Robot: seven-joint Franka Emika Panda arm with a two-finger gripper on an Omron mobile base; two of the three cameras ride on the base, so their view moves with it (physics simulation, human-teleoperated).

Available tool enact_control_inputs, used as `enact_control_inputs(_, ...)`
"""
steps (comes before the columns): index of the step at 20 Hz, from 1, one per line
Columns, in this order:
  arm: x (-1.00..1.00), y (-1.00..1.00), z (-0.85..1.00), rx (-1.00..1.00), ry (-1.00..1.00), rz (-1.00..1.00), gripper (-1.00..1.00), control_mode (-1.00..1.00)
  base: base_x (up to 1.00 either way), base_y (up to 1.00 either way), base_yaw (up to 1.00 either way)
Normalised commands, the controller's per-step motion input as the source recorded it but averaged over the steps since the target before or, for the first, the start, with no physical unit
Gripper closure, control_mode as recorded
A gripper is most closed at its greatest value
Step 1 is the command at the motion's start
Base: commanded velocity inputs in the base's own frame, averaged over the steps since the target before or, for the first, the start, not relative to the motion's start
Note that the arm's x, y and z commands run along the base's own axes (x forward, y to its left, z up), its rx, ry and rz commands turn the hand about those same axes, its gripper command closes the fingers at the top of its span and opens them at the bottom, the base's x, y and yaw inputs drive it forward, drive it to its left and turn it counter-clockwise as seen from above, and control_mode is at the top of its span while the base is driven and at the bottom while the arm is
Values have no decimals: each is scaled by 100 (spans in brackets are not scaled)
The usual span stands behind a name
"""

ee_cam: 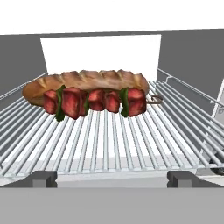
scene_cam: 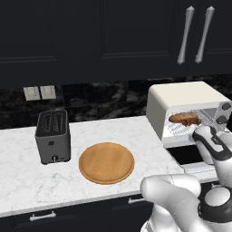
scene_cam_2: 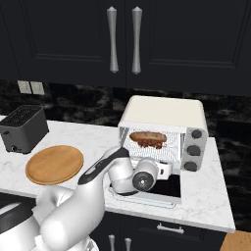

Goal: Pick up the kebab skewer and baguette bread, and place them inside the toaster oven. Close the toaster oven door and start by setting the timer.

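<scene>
The toaster oven (scene_cam_2: 162,112) stands on the counter with its door (scene_cam_2: 164,188) folded down flat in front. On its wire rack (ee_cam: 109,144) lies the baguette bread (ee_cam: 87,79), and the kebab skewer (ee_cam: 94,100) rests against the loaf's near side. Both also appear inside the oven (scene_cam: 181,97) as the loaf (scene_cam: 181,118) and the skewer (scene_cam_2: 147,142). My gripper (ee_cam: 113,178) hovers over the lowered door just outside the oven mouth, facing the rack. It is open and holds nothing, a short way from the food.
A dark grey slot toaster (scene_cam: 53,136) stands at the left of the counter, with a round wooden board (scene_cam: 106,162) beside it. The oven's dark knobs (scene_cam_2: 195,149) sit on its right face. Dark cabinets with long handles (scene_cam_2: 112,39) hang above.
</scene>
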Motion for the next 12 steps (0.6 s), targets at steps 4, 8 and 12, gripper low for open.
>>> enact_control_inputs(4,32,0,0,0,0,0,-100,-100,0,0,0)
enact_control_inputs(8,34,0,0,0,0,0,-100,-100,0,0,0)
enact_control_inputs(12,31,0,0,0,0,0,-100,-100,0,0,0)
